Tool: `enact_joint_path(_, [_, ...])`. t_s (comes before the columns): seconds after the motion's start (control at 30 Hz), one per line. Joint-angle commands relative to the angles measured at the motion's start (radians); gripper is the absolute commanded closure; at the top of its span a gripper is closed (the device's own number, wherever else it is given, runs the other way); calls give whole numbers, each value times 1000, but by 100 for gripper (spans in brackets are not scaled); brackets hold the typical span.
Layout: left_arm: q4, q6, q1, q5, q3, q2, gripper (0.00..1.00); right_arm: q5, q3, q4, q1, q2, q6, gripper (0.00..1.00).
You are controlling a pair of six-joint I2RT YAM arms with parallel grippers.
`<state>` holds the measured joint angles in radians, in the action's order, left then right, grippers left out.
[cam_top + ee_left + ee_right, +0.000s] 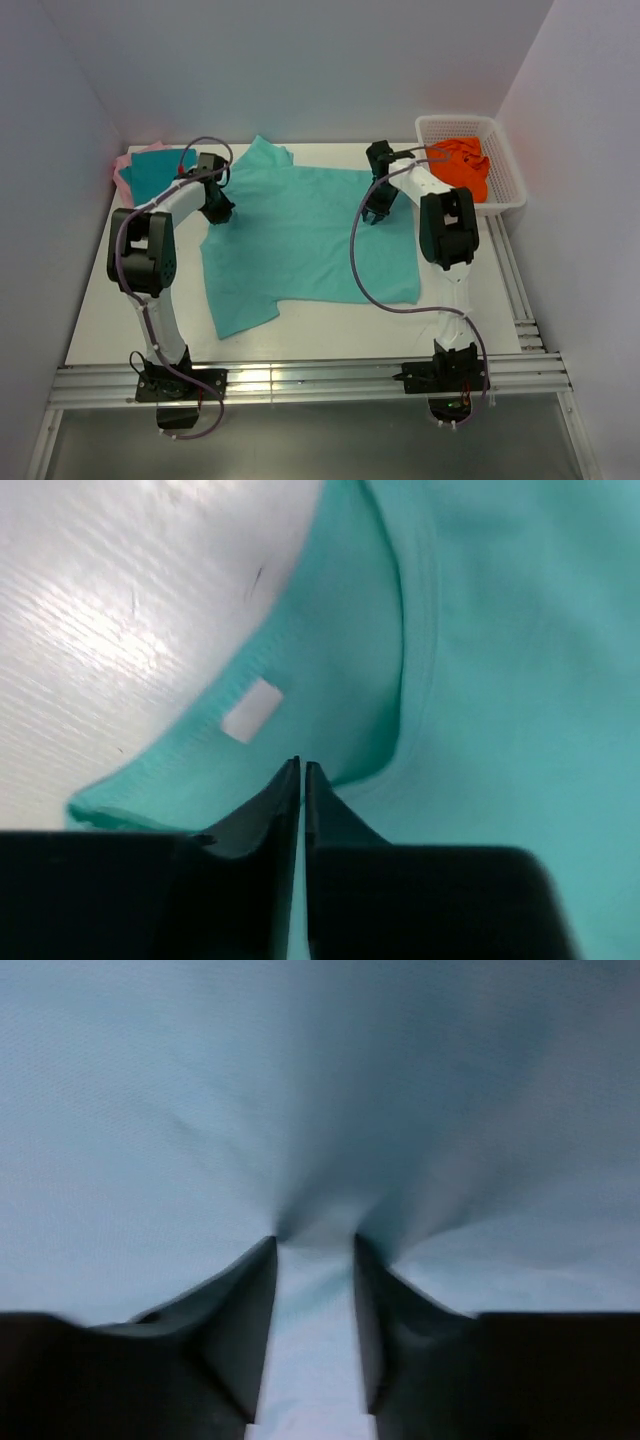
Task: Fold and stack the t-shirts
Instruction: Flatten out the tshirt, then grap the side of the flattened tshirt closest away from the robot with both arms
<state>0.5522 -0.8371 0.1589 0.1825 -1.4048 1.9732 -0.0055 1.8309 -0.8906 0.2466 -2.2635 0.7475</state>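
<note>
The large light mint-green cotton t-shirt (300, 240) lies spread out flat across the middle of the white table (120, 330), its neck towards the back left and one sleeve trailing towards the near left corner. At its left edge, up by the neck, the left gripper (302, 763) sits right at the ribbed collar (420, 630), its two black fingers pressed all but together with only a hairline slit between them; I cannot tell whether any cloth is caught there. A small white label (252, 710) shows inside the collar, just beyond the fingertips. Over on the shirt's right side the right gripper (315, 1240) is down on the fabric with its fingers a narrow way apart, and creases in the cloth run in towards the gap between the tips. At the back left corner a folded darker teal t-shirt (160, 172) rests on top of a pink t-shirt (121, 172), well apart from the right arm. At the back right stands a white plastic lattice basket (505, 150) with a crumpled orange cloth (462, 165) inside it.
</note>
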Motion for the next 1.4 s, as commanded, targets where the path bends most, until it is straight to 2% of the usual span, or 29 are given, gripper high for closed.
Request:
enact_joint_path(0.0, [67, 43, -9, 67, -124, -37, 85, 65, -18, -22, 13, 140, -22, 50])
enact_joint_path(0.03, [81, 46, -10, 72, -152, -49, 54, 71, -3, -30, 14, 160, -26, 36])
enact_joint_path(0.07, [86, 49, -10, 74, -163, -72, 40, 87, 5, -37, 14, 180, -37, 22])
enact_joint_path(0.1, [97, 46, -10, 87, -181, -85, 28, 91, 33, -47, 14, 215, -43, 19])
enact_joint_path(0.13, [113, 43, -10, 92, -187, -111, 12, 96, 48, -66, 14, 232, -51, 16])
enact_joint_path(0.2, [149, 27, -10, 107, -177, -151, 3, 116, 88, -96, 16, 284, -69, 14])
enact_joint_path(0.27, [158, 10, -10, 121, -129, -250, 0, 119, 85, -117, 19, 335, -94, 14])
enact_joint_path(0.37, [109, -34, -9, 75, 59, -449, 1, 128, -10, -108, 29, 482, -117, 14])
enact_joint_path(0.4, [110, -57, -9, 51, 155, -499, 1, 142, -104, -99, 34, 583, -116, 14])
enact_joint_path(0.43, [121, -68, -7, 13, 200, -590, 4, 147, -158, -81, 42, 640, -111, 14])
enact_joint_path(0.5, [187, -106, 14, 21, 318, -677, 7, 144, -319, -74, 57, 796, -93, 14])
enact_joint_path(0.57, [219, -137, 68, 43, 406, -813, 13, 84, -430, -76, 66, 899, -67, 14])
enact_joint_path(0.6, [244, -175, 92, 41, 494, -858, 18, 66, -537, -76, 72, 998, -59, 14])
enact_joint_path(0.67, [268, -229, 154, 29, 581, -989, 30, 15, -642, -65, 86, 1099, -42, 14])
enact_joint_path(0.7, [287, -276, 169, 23, 665, -1028, 42, 10, -721, -67, 103, 1183, -31, 14])
enact_joint_path(0.77, [296, -316, 203, 6, 742, -1131, 51, -19, -789, -82, 115, 1258, -11, 15])
enact_joint_path(0.8, [304, -356, 214, 6, 801, -1155, 56, -24, -836, -88, 125, 1321, -7, 15])
enact_joint_path(0.83, [313, -375, 232, 8, 808, -1180, 70, -24, -854, -114, 128, 1346, -1, 15])
enact_joint_path(0.93, [313, -439, 298, 47, 822, -1145, 86, -14, -895, -157, 129, 1423, -14, 15])
enact_joint_path(0.97, [308, -477, 309, 64, 839, -1124, 89, -5, -897, -169, 131, 1444, -19, 15])
enact_joint_path(1.0, [305, -499, 324, 74, 846, -1101, 89, -5, -897, -177, 131, 1455, -23, 15])
enact_joint_path(1.13, [342, -617, 427, 144, 882, -992, 75, 4, -887, -229, 131, 1478, -33, 15])
enact_joint_path(1.2, [351, -663, 445, 153, 908, -996, 87, 4, -887, -238, 131, 1492, -24, 15])
enact_joint_path(1.23, [348, -677, 452, 152, 920, -1011, 88, 4, -891, -241, 131, 1496, -23, 15])
enact_joint_path(1.3, [353, -717, 470, 150, 951, -1081, 87, 4, -904, -249, 131, 1513, -13, 15])
enact_joint_path(1.37, [354, -718, 476, 149, 969, -1134, 82, 4, -924, -255, 131, 1529, -13, 15])
